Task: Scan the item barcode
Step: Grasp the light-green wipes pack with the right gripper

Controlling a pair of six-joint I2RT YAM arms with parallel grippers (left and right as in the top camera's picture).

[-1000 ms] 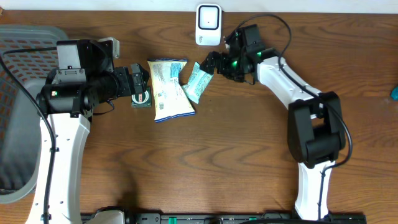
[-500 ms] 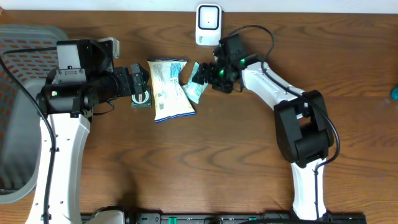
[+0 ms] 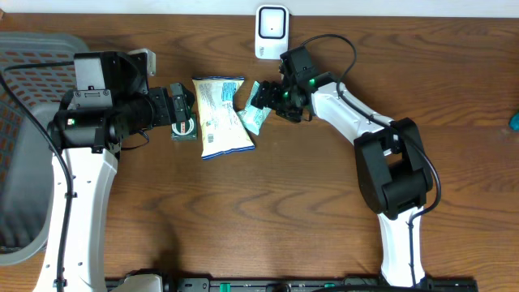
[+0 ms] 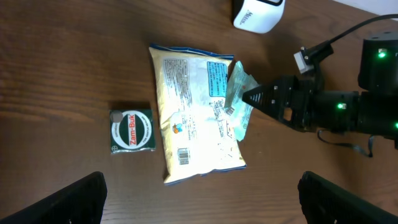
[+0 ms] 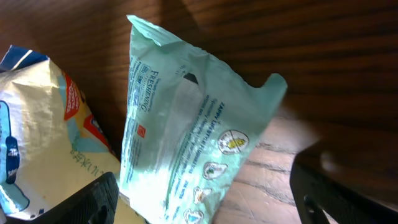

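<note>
A teal packet (image 5: pixel 186 137) lies tilted against a larger white and yellow snack bag (image 3: pixel 220 116) in the middle of the table. My right gripper (image 5: pixel 205 202) is open, with one finger on each side of the packet's near end and a gap still showing on the right. In the overhead view the right gripper (image 3: pixel 266 97) covers the top of the teal packet (image 3: pixel 254 120). The white scanner (image 3: pixel 272 32) stands at the back edge. My left gripper (image 4: pixel 202 205) hovers open and empty above a green Zam-Buk box (image 4: pixel 130 130). A barcode (image 4: pixel 183 155) shows on the snack bag.
A grey mesh basket (image 3: pixel 24 97) takes up the far left. The right arm's body (image 4: pixel 348 106) and its cables stretch across the back right of the table. A small blue thing (image 3: pixel 514 120) peeks in at the right edge.
The right gripper has moved left from beside the scanner onto the teal packet, and its jaws have narrowed a little. The left arm has stayed still.
</note>
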